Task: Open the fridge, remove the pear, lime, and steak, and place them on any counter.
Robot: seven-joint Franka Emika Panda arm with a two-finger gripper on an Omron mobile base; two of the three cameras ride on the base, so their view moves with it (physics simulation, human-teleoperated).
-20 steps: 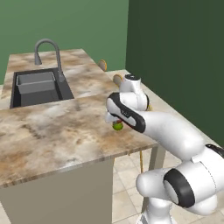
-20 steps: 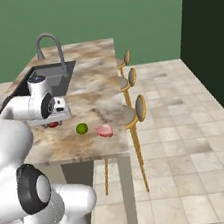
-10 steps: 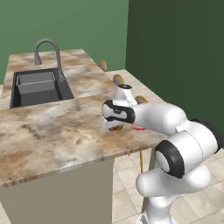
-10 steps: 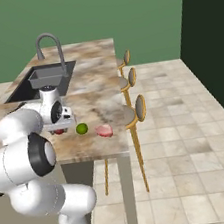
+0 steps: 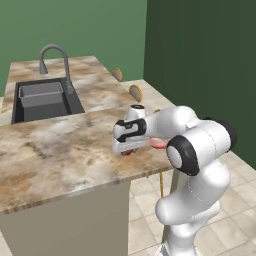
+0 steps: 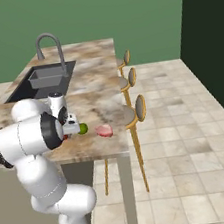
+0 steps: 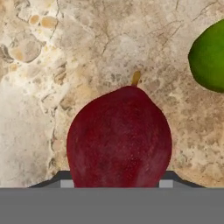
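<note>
The dark red pear (image 7: 119,138) sits between my fingertips, stem pointing away, low over the marbled counter (image 5: 60,155); whether it touches the stone I cannot tell. My gripper (image 5: 127,148) is shut on the pear (image 5: 130,152) near the counter's right edge. The lime (image 7: 209,57) lies just beside it, and the lime (image 6: 82,128) rests on the stone right of my hand (image 6: 69,132). The pink steak (image 6: 104,130) lies a little further right; the steak (image 5: 157,144) peeks out behind my forearm. The fridge is out of view.
A dark sink basin (image 5: 42,100) with a curved grey tap (image 5: 55,55) takes up the far part of the counter. Wooden bar stools (image 6: 138,107) stand along its right side. Tiled floor (image 6: 190,148) lies beyond.
My hand has come down closer to the counter with the pear in it, and the elbow has swung up and forward. Lime and steak have stayed put.
</note>
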